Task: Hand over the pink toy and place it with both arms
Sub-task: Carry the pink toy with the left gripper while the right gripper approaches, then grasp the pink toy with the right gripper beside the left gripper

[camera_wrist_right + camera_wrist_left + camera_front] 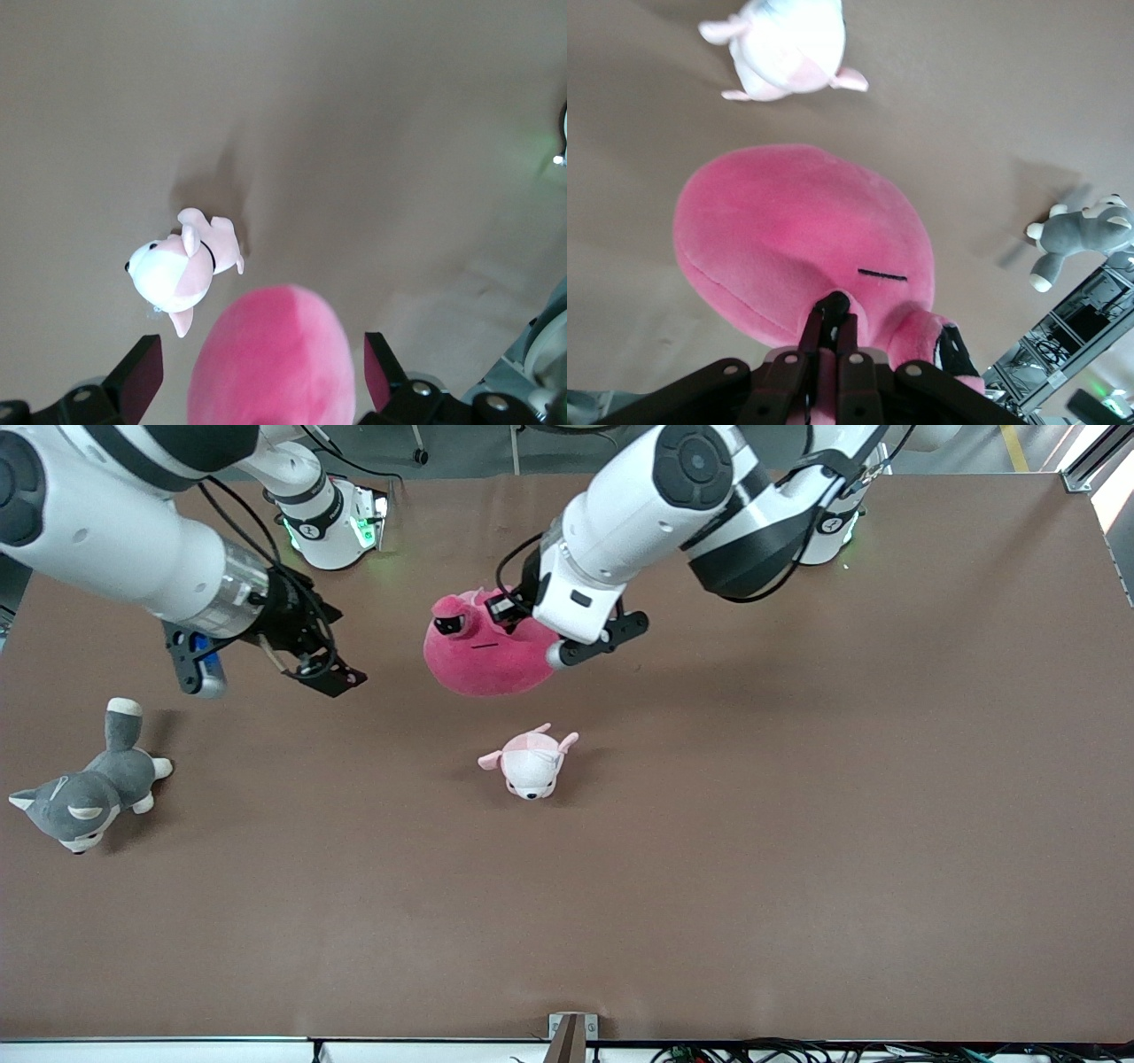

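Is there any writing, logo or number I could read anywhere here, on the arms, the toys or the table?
No readable text in any view.
Right arm's base: a small dark round mark, too small to read.
Left arm's base: a similar mark, too small to read.
Pink toy, white plush animal, grey-and-white plush dog, table: no lettering.

- The two arms are white and round, with black bands at the joints.
- Each base glows with small green lights.
- Thin black cables loop along the arms.
- The left gripper (pixel 532 615) is black.
- The right gripper (pixel 332 677) is black too, with a blue part beside it.
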Available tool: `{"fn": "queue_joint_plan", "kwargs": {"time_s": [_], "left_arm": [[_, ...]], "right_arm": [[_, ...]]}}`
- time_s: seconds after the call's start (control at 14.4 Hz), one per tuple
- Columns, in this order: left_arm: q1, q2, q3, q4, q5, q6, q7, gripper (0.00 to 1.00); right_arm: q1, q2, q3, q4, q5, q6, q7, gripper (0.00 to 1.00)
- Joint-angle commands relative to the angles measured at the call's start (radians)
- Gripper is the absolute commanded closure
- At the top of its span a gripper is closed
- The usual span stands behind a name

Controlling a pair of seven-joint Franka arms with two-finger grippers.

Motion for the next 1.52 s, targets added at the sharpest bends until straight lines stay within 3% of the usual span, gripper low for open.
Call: {"fn": "queue_joint_plan", "kwargs": {"time_s": [0.0, 0.76, 0.9, 1.04, 1.25, 1.39, 1.45], "left_arm": [[-0.029, 0.016, 0.027, 0.031, -0.011, 0.016, -0.021, 1.0], [-0.032, 0.024, 0.027, 0.031, -0.011, 0.028, -0.038, 1.0], [-0.033, 0.025, 0.027, 0.031, -0.011, 0.028, -0.038, 1.0], [-0.033, 0.027, 0.027, 0.031, -0.011, 0.03, -0.038, 1.0], [-0.033, 0.027, 0.027, 0.031, -0.011, 0.031, -0.038, 1.0], [-0.033, 0.027, 0.027, 0.031, -0.011, 0.031, -0.038, 1.0], [-0.033, 0.027, 0.027, 0.031, -0.011, 0.031, -0.038, 1.0]], "right_arm": [[0.046, -0.014, -0.013, -0.016, 0.023, 0.002, 0.048, 0.0], [0.162, -0.014, -0.013, -0.076, 0.022, 0.093, 0.186, 0.04], [0.173, -0.014, -0.013, -0.076, 0.02, 0.099, 0.186, 0.2], [0.172, -0.014, -0.013, -0.076, 0.02, 0.099, 0.185, 0.45], [0.172, -0.014, -0.013, -0.077, 0.019, 0.093, 0.185, 0.61], [0.173, -0.012, -0.013, -0.077, 0.019, 0.093, 0.185, 0.88], [0.173, -0.012, -0.013, -0.077, 0.019, 0.093, 0.185, 0.97]]}}
